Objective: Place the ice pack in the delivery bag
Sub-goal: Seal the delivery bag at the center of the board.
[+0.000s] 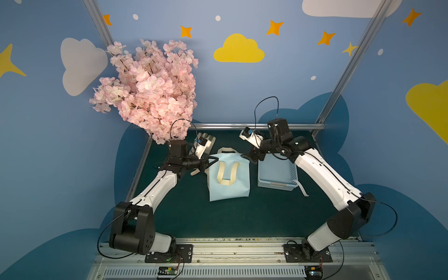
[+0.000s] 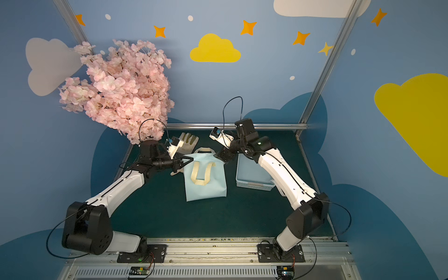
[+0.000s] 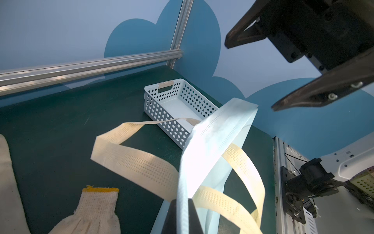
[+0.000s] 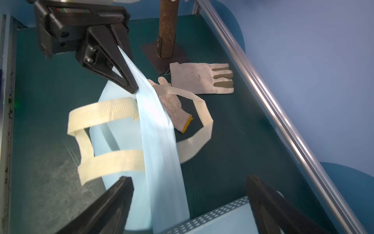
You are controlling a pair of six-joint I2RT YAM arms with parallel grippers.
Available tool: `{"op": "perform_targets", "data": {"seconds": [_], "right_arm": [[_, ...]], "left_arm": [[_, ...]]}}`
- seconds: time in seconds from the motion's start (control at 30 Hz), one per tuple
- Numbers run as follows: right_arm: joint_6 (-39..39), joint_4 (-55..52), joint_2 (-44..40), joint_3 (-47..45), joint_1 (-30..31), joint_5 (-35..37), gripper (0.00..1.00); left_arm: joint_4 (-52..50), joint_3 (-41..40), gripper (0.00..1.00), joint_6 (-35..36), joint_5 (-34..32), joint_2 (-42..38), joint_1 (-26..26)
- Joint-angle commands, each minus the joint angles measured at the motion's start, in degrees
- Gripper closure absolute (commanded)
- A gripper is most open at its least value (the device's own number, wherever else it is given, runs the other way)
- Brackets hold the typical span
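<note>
Right wrist view: the left gripper [image 4: 134, 89] was seen clamped on the rim [image 4: 149, 97] of the bag [image 4: 113, 113], which was raised there into a folded ridge. The right gripper [image 4: 189, 179] was spread wide with nothing in it, and the far end of the ridge ran between its jaws. In both top views the bag [image 1: 229, 189] was held up over the table [image 1: 242, 218] by its rim, between the gloves [image 1: 206, 140] and the basket [image 1: 276, 185]. No foil lining was exposed, so the mouth was judged shut. The ice pack could not be made out in any view, and the basket [image 3: 162, 107] looked empty. The step in hand was judged to be the opening of the mouth. Only the upper layer of the rim would best be taken by the right gripper, clear of the straps [image 4: 105, 113], and then be drawn up and away from the left pinch. Were both layers caught, the mouth would be left closed.
</note>
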Motion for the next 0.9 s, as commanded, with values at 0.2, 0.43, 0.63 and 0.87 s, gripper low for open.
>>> {"op": "perform_targets", "data": {"seconds": [0.2,0.43,0.63,0.87], "right_arm": [[9.5,19.6,-4.5,-21.0,-4.3,-17.7,0.01],[12.3,27.4,3.2,-19.3,-6.6,-24.4,0.15],[11.5,22.6,9.1,-16.2,-8.3,-31.5,0.78],[15.0,28.9,5.9,-21.4,-10.6,-31.1,1.0]], "left_arm": [[2.6,-1.0,0.97,0.9,0.4,-1.9,-0.1],[2.9,-2.2,0.98,2.2,0.1,-2.7,0.0],[4.7,-3.9,0.97,2.0,-0.6,-3.7,0.5],[9.9,-9.1,0.98,2.8,-1.0,-6.9,1.3]]}}
